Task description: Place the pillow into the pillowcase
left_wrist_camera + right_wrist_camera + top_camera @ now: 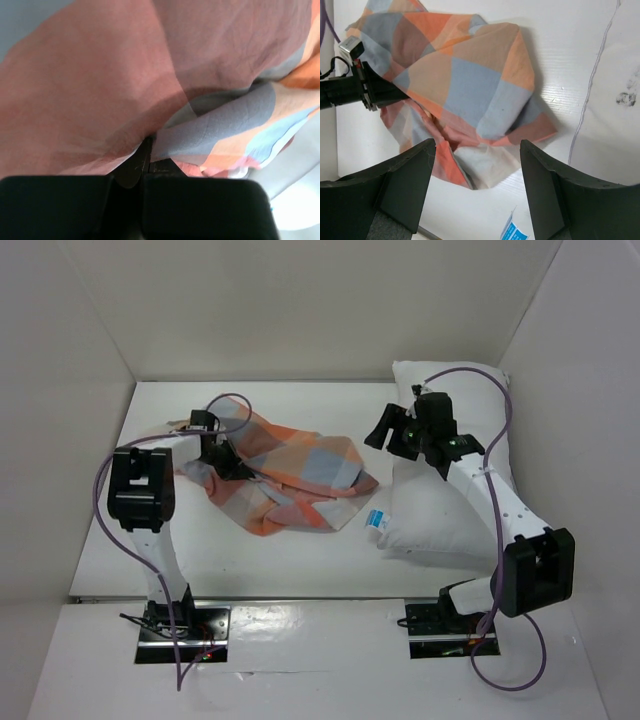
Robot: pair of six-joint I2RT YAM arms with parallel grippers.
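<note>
The checked pillowcase (290,475) lies crumpled on the white table, left of centre. My left gripper (225,462) is shut on a fold near its middle; in the left wrist view the orange and grey cloth (100,75) runs into the closed jaws (146,150). The plump white pillow (430,520) lies at the right, its blue label (376,521) facing the pillowcase. My right gripper (385,430) hangs open above the gap between the two. In the right wrist view the open gripper (477,142) frames the pillowcase (465,75), with the pillow (615,125) at the right.
White walls (300,310) enclose the table at the back and both sides. Purple cables (470,375) loop from each arm. The arm bases (185,625) sit on the near ledge. The right arm's links pass above the pillow.
</note>
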